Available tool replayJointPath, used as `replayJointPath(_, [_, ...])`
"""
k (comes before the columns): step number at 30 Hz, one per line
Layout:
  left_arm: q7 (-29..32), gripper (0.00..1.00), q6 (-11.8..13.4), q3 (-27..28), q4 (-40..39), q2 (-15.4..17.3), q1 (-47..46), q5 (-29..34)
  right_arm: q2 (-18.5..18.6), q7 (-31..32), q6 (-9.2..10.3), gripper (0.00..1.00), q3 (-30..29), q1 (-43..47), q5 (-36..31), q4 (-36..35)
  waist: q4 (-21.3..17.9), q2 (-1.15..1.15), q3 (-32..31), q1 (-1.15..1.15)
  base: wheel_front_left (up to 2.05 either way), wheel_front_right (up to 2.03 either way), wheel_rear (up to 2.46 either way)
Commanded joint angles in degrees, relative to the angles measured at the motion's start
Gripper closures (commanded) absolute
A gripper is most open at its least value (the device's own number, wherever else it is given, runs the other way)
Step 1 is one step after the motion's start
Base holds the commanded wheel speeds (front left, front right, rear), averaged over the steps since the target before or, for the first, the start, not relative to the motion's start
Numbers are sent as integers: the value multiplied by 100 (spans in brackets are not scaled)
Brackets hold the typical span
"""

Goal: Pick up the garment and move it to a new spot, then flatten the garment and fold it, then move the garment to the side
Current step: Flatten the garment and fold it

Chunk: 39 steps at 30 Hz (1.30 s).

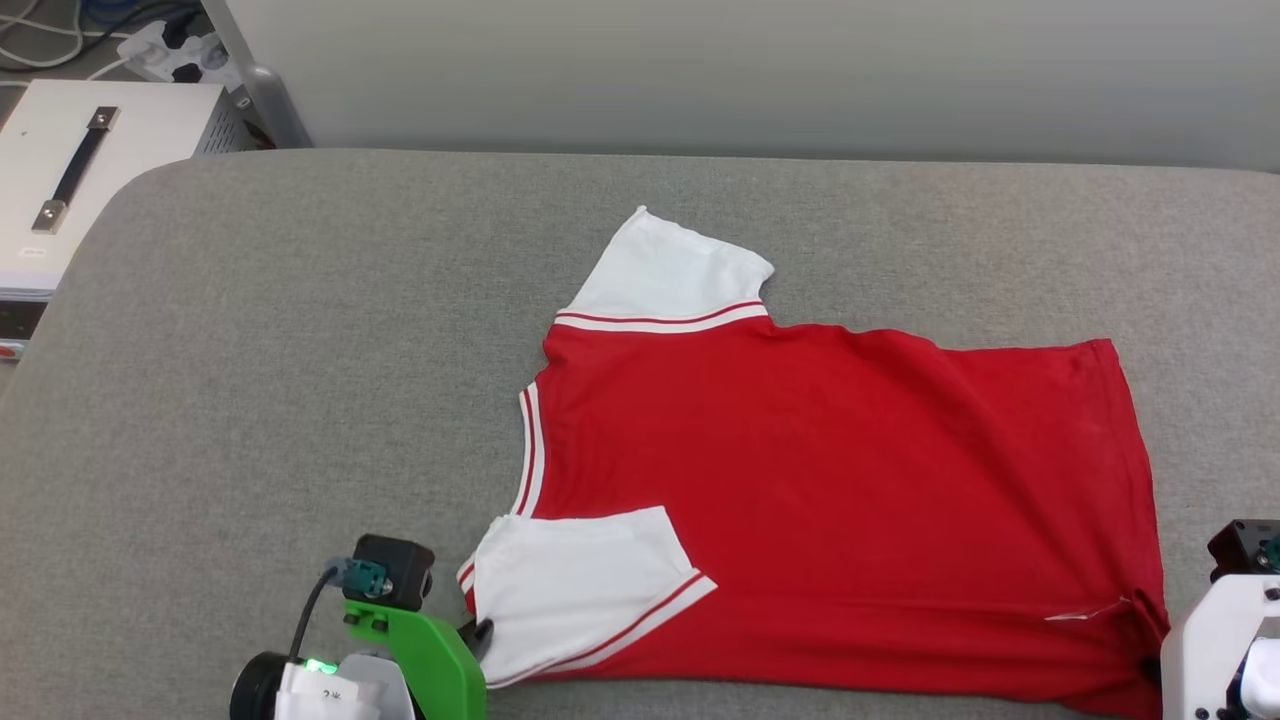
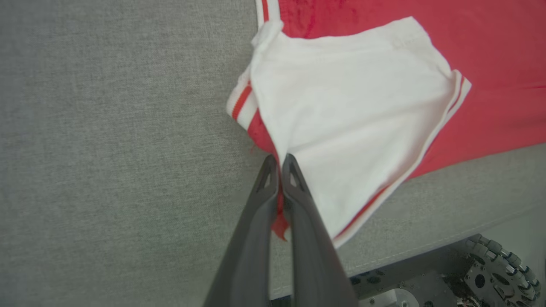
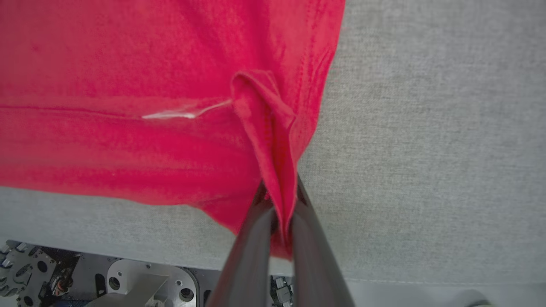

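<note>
Two pinches hold the garment [image 1: 820, 450], which lies spread with its plain red side up on the grey padded surface [image 1: 250, 400], right of centre and close to the near edge, collar leftward. The left gripper [image 2: 279, 164] is pressed together on red cloth beside the near white sleeve [image 2: 354, 119], which is folded over the body. The right gripper [image 3: 279, 200] nips a bunched fold at the near hem corner.

Probably a lab or test room: grey cloth-covered table [image 1: 250, 400], white instrument case [image 1: 135, 130] with strap handle far left, power strip [image 1: 170, 55] and cables [image 1: 40, 45] beyond, bare wall [image 1: 700, 70] behind.
</note>
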<state>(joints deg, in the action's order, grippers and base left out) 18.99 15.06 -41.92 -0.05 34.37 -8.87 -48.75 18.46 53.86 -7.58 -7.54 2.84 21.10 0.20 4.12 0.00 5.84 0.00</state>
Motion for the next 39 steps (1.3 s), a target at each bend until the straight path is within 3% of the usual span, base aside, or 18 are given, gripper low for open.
replayJointPath(1, [17, 100, 13, -1, 75, 8, 64, -13, -1, 51, 9, 100, -54, 91, -23, -14, -3, 0, 58, 0, 0, 0, 0])
replayJointPath(16, [-137, 100, -329, -157, 1013, -359, -247, -6, -179, -347, 9, 100, 40, -102, -233, 387, -21, 0, 405, 0, 0, 0, 0])
replayJointPath(17, [-179, 95, -346, -161, 1070, -378, -268, 12, -182, -373, 9, 100, 51, -107, -219, 420, -16, 0, 392, 0, 0, 0, 0])
replayJointPath(18, [-213, 47, -359, -165, 1111, -392, -283, 27, -177, -433, 9, 41, 59, -113, -218, 426, -12, 0, 380, 0, 0, 0, 0])
replayJointPath(19, [-247, 0, -376, -169, 1158, -406, -299, 39, -178, -513, 9, 0, 47, -124, -224, 445, -8, 0, 359, 0, 0, 0, 0])
replayJointPath(26, [-461, 0, -345, -93, 1219, -387, -316, 76, -152, -742, 9, 0, 42, -168, -139, 380, -23, 0, 123, 0, 0, 0, 0])
replayJointPath(32, [-694, 0, -241, 42, 745, -167, -297, 191, -177, -945, 9, 0, 13, -193, 171, -133, -128, 0, -42, 0, 0, 0, 0])
replayJointPath(37, [-1101, 0, -144, 337, 152, -58, -464, 295, -162, -1564, 9, 0, 98, -256, 351, -726, -243, 0, -32, 0, 0, 0, 0])
replayJointPath(39, [-1311, 0, -258, 382, -80, -31, -613, 404, -206, -1946, 9, 0, 167, -304, 441, -930, -315, 0, 20, 0, 0, 0, 0])
